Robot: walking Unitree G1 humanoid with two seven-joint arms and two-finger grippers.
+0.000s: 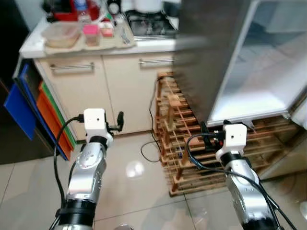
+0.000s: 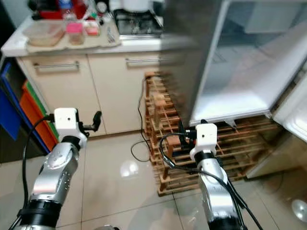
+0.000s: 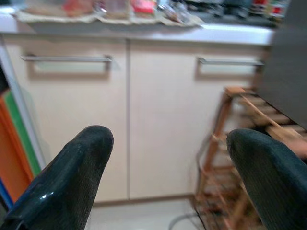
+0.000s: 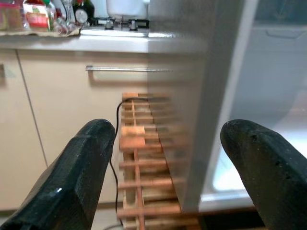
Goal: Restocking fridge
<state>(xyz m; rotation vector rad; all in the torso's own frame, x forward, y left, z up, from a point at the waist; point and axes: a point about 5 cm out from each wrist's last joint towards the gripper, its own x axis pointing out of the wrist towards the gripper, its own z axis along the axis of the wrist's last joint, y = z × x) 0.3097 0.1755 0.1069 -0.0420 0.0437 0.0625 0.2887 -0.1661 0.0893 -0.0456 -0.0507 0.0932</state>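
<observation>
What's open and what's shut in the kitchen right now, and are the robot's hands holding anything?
Fridge door: swung open.
Fridge inside: bare white, nothing on it.
Cupboard doors: shut.
Left gripper: open, holding nothing.
Right gripper: open, holding nothing.
Food tub: on the counter, lid on.
Wooden rack: standing on the floor under the fridge.

Counter [image 1: 153, 45] stood at rear left, a tray [image 1: 86, 43] of containers on it. Fridge [image 1: 259, 62], door open, stood right. Wooden rack [image 1: 177, 143] sat below the fridge, beside the cabinets [image 1: 96, 91].
</observation>
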